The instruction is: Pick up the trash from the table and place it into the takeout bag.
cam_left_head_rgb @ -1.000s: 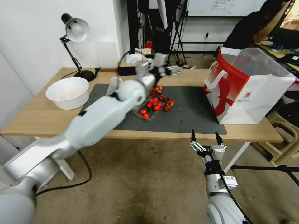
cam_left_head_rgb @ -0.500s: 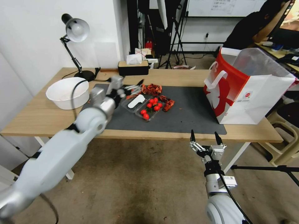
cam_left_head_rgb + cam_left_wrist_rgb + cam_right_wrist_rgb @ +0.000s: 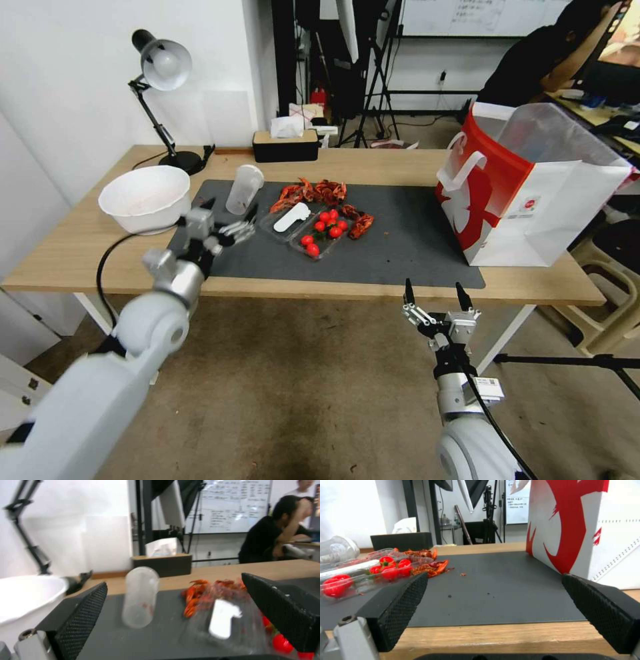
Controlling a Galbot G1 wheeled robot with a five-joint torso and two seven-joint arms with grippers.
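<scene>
My left gripper hovers open and empty over the near left part of the dark mat. Just beyond it a clear plastic cup lies on its side. A clear container holding red tomatoes and a white utensil lies mid-mat, with red shell scraps around it. The white-and-red takeout bag stands open at the table's right end. My right gripper waits open, low before the table's front edge.
A white bowl sits left of the mat, close to my left gripper. A desk lamp and a dark tissue box stand along the far edge. A chair is to the right of the table.
My left arm has drawn back from high over the table's far middle, toward me and to the left, down to the mat's near left part. The right gripper has hardly moved.
</scene>
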